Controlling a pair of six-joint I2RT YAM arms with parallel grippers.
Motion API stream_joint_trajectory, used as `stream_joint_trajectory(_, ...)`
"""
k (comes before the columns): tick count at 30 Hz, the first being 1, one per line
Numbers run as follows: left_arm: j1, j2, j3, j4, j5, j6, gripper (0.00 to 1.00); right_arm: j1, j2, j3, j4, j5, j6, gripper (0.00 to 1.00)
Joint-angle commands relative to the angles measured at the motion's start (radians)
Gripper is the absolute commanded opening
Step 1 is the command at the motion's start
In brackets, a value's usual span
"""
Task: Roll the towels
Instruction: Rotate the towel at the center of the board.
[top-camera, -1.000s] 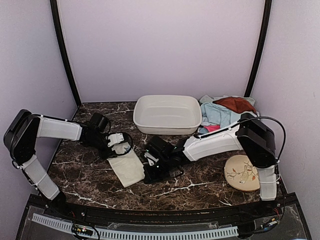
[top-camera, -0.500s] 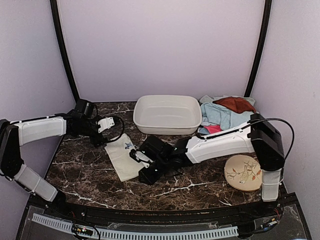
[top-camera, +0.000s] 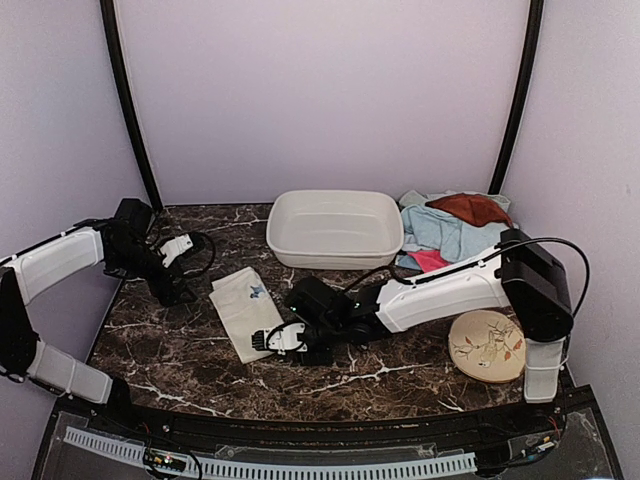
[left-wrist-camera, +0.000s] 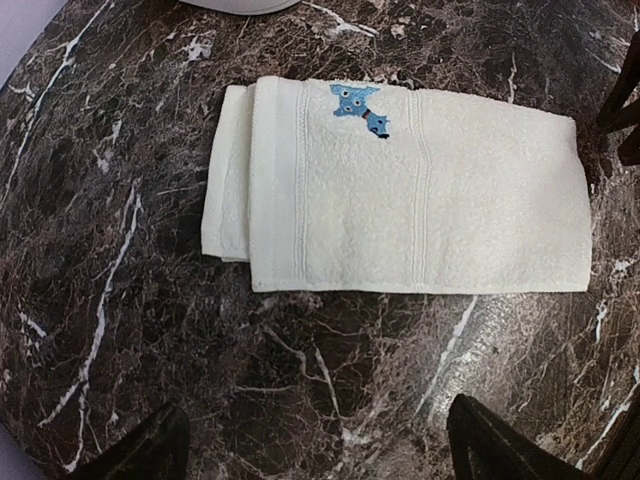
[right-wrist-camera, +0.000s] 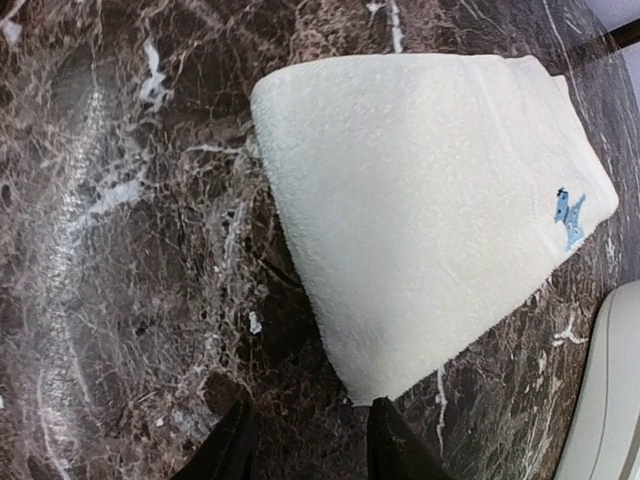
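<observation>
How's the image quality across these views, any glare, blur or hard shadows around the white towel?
Top view: soft, even light, the towel sharp against the dark table. Left wrist view: crisp weave, a pale sheen on the marble below it. Right wrist view: towel bright, washed out, dark shadow along its left edge.

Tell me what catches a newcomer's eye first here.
A folded cream-white cloth towel with a small blue mark lies flat on the dark marble table, left of centre. Behind it stands a white rectangular plastic basin, and a heap of light blue, pink and rust-brown towels fills the back right corner.
</observation>
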Motion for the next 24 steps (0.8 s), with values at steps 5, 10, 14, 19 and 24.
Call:
stream_joint_trajectory(5,0.080,-0.042,0.000,-0.123,0.070,0.029,0.92,0.002,0.118,0.037,0.119,-0.018,-0.168,0.39)
stream_joint_trajectory(10,0.092,-0.046,-0.002,-0.133,0.060,0.047,0.92,-0.016,0.174,0.054,0.141,-0.026,-0.155,0.36)
stream_joint_trajectory(14,0.094,-0.048,-0.001,-0.135,0.043,0.061,0.92,-0.029,0.201,0.079,0.106,-0.062,-0.113,0.31)
stream_joint_trajectory(19,0.097,-0.070,0.005,-0.145,0.039,0.089,0.92,-0.036,0.248,0.199,-0.022,-0.190,-0.016,0.02)
stream_joint_trajectory(24,0.103,-0.154,-0.055,-0.188,0.078,0.191,0.92,-0.039,0.315,0.393,-0.166,-0.369,0.222,0.00)
